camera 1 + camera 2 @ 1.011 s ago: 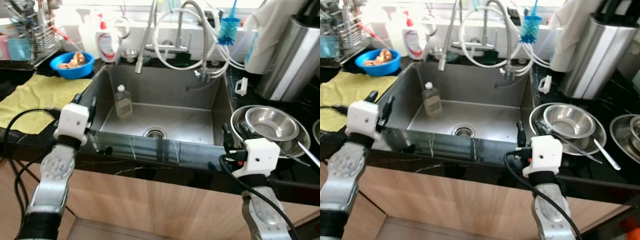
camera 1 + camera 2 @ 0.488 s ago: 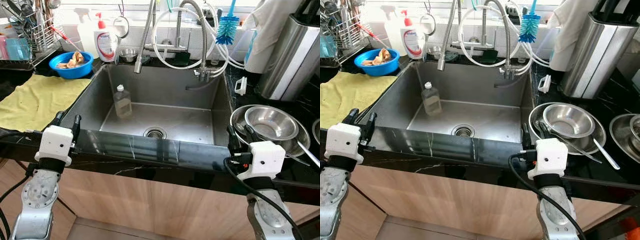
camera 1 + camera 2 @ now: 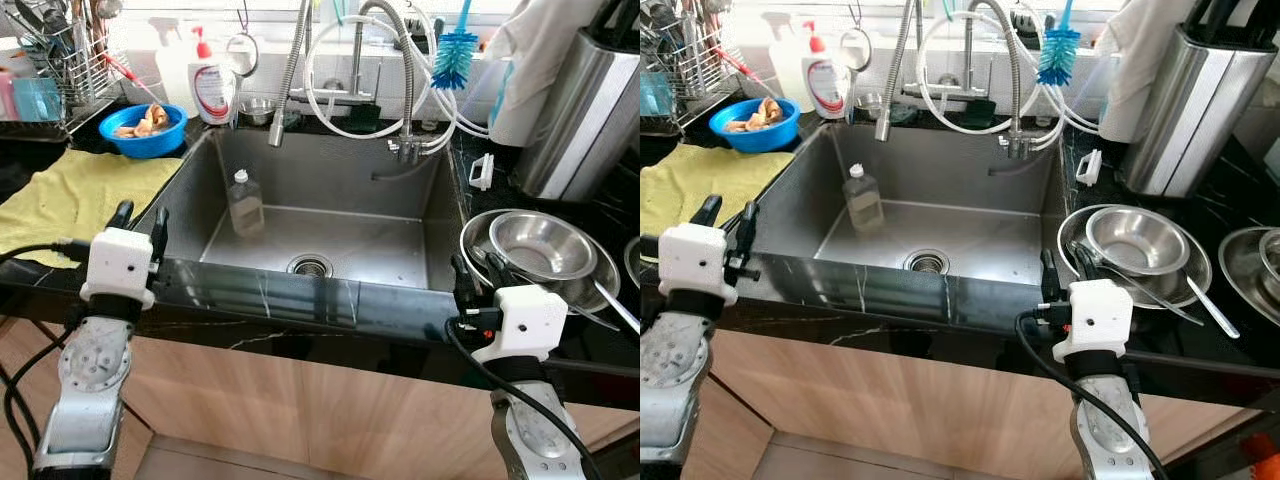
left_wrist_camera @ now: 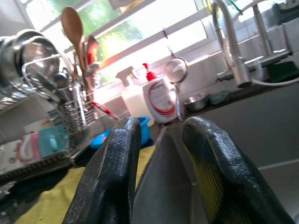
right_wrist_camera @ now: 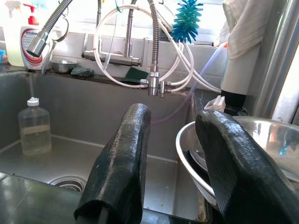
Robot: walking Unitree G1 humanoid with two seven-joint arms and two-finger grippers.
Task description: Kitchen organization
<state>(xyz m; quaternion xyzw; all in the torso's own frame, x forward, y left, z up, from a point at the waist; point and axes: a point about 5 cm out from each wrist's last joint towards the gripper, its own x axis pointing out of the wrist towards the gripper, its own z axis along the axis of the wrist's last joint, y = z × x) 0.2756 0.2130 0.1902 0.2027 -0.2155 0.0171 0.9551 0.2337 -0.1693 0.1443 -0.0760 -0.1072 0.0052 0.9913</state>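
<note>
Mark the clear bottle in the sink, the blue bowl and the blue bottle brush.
clear bottle (image 3: pixel 245 205), left eye view, middle of its body.
blue bowl (image 3: pixel 151 137), left eye view, front wall.
blue bottle brush (image 3: pixel 1057 50), right eye view, bristle head.

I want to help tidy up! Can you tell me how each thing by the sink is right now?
Bottle: upright in the sink, cap on.
Sink: dry-looking, tap not running.
Blue bowl: holds food scraps.
Steel bowls: stacked, with a utensil laid across.
Yellow cloth: spread flat on the counter.
Left gripper: open, holding nothing.
Right gripper: open, holding nothing.
</note>
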